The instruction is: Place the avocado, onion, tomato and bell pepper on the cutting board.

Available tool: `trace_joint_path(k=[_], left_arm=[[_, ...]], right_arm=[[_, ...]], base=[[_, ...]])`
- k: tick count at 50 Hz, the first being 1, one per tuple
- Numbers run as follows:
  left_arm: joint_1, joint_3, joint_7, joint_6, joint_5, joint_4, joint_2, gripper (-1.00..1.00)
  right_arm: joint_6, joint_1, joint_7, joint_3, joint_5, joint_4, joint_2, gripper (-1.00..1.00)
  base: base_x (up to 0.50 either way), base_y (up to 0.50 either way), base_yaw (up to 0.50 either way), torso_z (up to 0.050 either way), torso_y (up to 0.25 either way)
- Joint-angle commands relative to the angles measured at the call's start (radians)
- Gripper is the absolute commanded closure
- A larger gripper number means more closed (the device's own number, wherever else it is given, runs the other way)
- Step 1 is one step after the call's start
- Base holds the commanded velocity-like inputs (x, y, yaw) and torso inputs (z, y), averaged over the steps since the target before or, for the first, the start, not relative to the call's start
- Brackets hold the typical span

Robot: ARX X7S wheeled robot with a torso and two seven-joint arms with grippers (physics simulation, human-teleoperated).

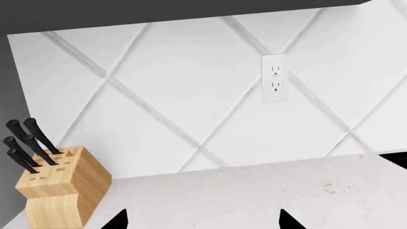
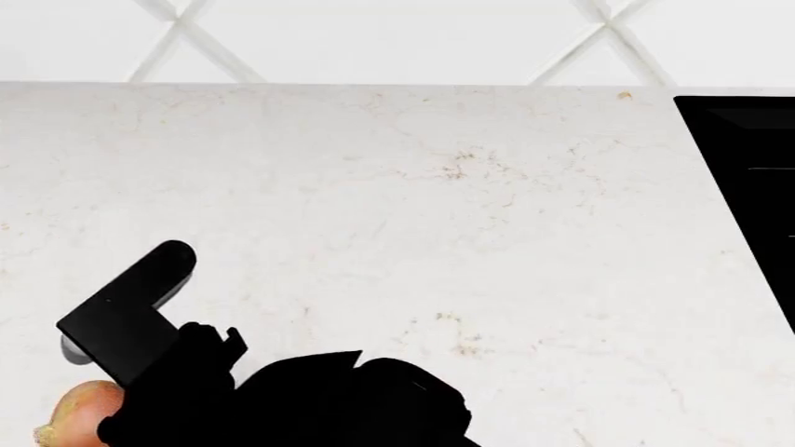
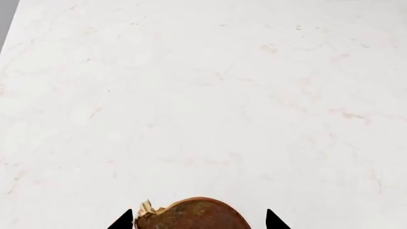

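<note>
pale marble counter carries the onion, sitting between the right gripper tips, jaws spread, not yet clamped. it looks light, firm, with slippery papery skin, so grip its widest middle. the left gripper is released, holding nothing.

One black arm reaches in low over the counter in the head view, its flat end piece angled up and away; I cannot tell which arm it is. On the left gripper only two dark fingertips show, set well apart. The right gripper also shows just two black fingertips, spread wide either side of the onion.
</note>
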State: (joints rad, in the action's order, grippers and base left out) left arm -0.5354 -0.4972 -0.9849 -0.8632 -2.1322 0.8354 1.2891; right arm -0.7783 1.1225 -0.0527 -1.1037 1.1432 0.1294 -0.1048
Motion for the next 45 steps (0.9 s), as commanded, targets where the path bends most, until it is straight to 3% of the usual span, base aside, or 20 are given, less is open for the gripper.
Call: trace_joint_path(k=[1, 4, 5, 19, 33, 45], left_arm=[[0.008, -0.040, 0.029, -0.006, 0.030, 0.011, -0.035, -1.00], [0.004, -0.035, 0.029, -0.002, 0.030, 0.010, -0.031, -1.00], [0.001, -0.032, 0.029, 0.000, 0.030, 0.010, -0.029, -1.00], [-0.004, -0.043, 0.026, 0.000, 0.019, 0.010, -0.024, -1.00], [-0.017, -0.005, 0.031, 0.015, 0.043, 0.014, -0.026, -1.00], [-0.055, 0.076, 0.044, 0.055, 0.066, 0.016, -0.011, -1.00]], right_arm=[[0.030, -0.031, 0.043, -0.001, -0.028, 0.010, 0.028, -1.00], [0.025, -0.031, 0.040, -0.002, -0.022, 0.008, 0.025, -1.00], [0.020, -0.026, 0.037, -0.003, -0.019, 0.007, 0.025, 1.00], [-0.051, 0.042, -0.041, 0.040, 0.058, -0.126, -0.029, 1.00], [-0.175, 0.119, -0.243, 0.155, 0.233, -0.409, -0.261, 1.00], [-0.178, 0.098, -0.439, 0.237, 0.292, -0.559, -0.434, 1.00]], base=[[0.00, 0.00, 0.00, 0.000, 0.000], [0.00, 0.00, 0.00, 0.000, 0.000], [0.00, 0.00, 0.00, 0.000, 0.000], [0.00, 0.00, 0.00, 0.000, 0.000], [0.00, 0.00, 0.00, 0.000, 0.000], [0.00, 0.00, 0.00, 0.000, 0.000]])
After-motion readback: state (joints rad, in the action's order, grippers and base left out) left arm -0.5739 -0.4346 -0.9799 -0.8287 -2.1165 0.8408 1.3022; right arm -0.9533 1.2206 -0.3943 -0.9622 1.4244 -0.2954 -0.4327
